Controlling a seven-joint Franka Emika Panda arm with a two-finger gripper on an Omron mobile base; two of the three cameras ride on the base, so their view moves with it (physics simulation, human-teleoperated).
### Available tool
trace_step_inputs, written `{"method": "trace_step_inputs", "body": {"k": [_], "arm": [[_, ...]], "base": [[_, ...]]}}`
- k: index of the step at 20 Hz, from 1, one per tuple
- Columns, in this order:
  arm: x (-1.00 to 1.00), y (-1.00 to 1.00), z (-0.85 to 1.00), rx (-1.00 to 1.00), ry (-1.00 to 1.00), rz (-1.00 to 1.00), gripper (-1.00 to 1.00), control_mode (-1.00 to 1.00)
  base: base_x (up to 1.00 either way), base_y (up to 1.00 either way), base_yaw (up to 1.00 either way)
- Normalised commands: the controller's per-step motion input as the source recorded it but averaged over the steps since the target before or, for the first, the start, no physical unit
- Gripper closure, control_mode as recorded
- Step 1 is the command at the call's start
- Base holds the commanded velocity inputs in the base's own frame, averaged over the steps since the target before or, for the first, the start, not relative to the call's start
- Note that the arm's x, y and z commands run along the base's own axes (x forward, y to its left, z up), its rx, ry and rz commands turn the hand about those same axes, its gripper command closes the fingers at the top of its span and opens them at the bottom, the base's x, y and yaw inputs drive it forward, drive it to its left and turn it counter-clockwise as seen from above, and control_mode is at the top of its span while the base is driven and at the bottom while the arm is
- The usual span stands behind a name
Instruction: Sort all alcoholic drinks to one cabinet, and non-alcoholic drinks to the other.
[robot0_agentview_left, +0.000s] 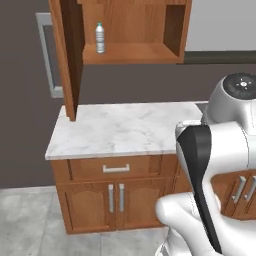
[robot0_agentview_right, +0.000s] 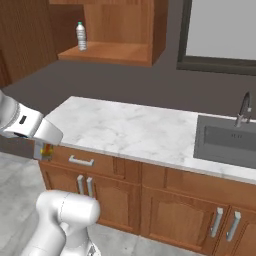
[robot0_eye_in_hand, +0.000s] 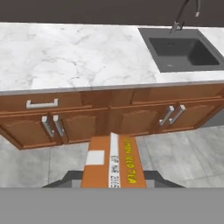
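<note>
Nearest me, the gripper (robot0_eye_in_hand: 113, 181) is clamped on an orange tea carton (robot0_eye_in_hand: 113, 164), below the marble counter (robot0_eye_in_hand: 78, 57)'s front edge; light, crushable cardboard, so I'd grip its flat sides; water bottle (robot0_agentview_left: 100, 38) stands far above the counter, on the open cabinet (robot0_agentview_left: 131, 53) shelf.

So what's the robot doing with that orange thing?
The white robot arm's claw is shut on an orange carton with yellow lettering, holding it out in front of the white marble counter. Up in the open brown wooden wall cabinet, a small clear plastic water bottle stands on the shelf. The carton hasn't been put away anywhere yet.
</note>
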Motion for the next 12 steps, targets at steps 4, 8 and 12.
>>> {"method": "trace_step_inputs", "body": {"k": [4,8,12], "arm": [[0.00,0.00,0.00,0.00,0.00,0.00,1.00,1.00],[0.00,0.00,0.00,0.00,0.00,0.00,1.00,1.00],[0.00,0.00,0.00,0.00,0.00,0.00,1.00,1.00]], "base": [[0.58,0.03,0.00],[0.76,0.00,0.00],[0.82,0.05,0.00]]}}
